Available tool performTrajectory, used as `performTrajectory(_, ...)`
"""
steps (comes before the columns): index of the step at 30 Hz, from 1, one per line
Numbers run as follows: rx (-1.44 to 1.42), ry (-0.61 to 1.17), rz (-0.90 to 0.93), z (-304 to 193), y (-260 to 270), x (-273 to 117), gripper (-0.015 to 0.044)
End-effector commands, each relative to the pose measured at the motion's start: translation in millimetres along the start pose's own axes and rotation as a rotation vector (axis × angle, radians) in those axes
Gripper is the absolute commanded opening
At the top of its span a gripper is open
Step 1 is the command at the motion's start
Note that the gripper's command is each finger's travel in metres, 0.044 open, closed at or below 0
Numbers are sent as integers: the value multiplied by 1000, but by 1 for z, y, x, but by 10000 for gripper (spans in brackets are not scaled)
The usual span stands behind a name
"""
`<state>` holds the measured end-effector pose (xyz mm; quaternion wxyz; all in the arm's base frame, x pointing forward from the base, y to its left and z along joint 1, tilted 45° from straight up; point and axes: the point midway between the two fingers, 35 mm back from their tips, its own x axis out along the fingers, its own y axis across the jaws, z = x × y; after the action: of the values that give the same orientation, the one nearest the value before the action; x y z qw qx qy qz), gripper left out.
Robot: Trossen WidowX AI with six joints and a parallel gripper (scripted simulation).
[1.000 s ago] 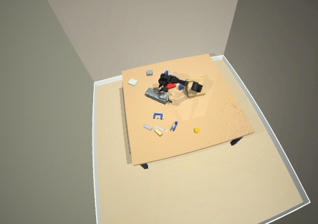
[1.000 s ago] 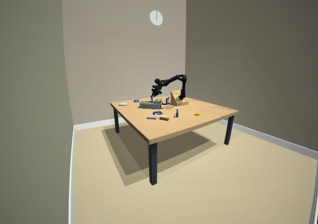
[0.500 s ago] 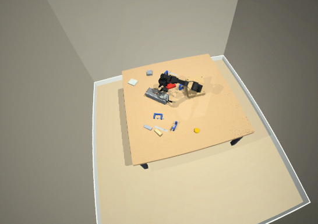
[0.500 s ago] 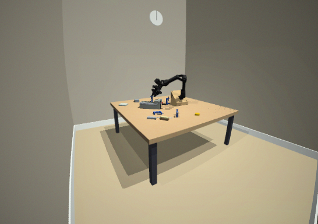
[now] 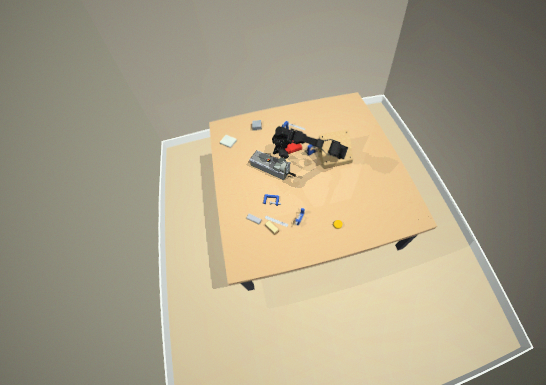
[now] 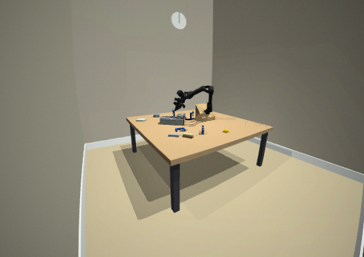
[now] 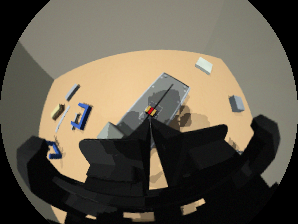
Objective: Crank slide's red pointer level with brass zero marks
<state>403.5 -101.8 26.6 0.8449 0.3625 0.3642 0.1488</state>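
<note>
Looking down from the top, see a long gray machine on the wooden table, left of the arm's base. Looks like a low, flat box, set at a slant. Has a tiny orange-red spot on top, a pale gray lump toward the right end, and a small black part poking out past that end. Find the closed gripper just by the far side.

From outside, see the same gray box side-on, on the far part of the table. Hangs above it, the narrow gripper, tips down. Too small to read the marks here.

Through the wrist view, see a smooth gray top with a thin dark line down it. Shows a bright red pointer beside yellow brass marks. Cannot tell if exactly level. Pinched together just beside them, the black fingertips, with nothing held.
</note>
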Motion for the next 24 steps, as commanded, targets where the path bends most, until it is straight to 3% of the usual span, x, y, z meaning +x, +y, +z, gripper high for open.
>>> performTrajectory(1,0,0,-1,0,0,0,0)
performTrajectory(12,0,0,0,0,0,0,0)
performTrajectory(24,0,0,0,0,0,0,315)
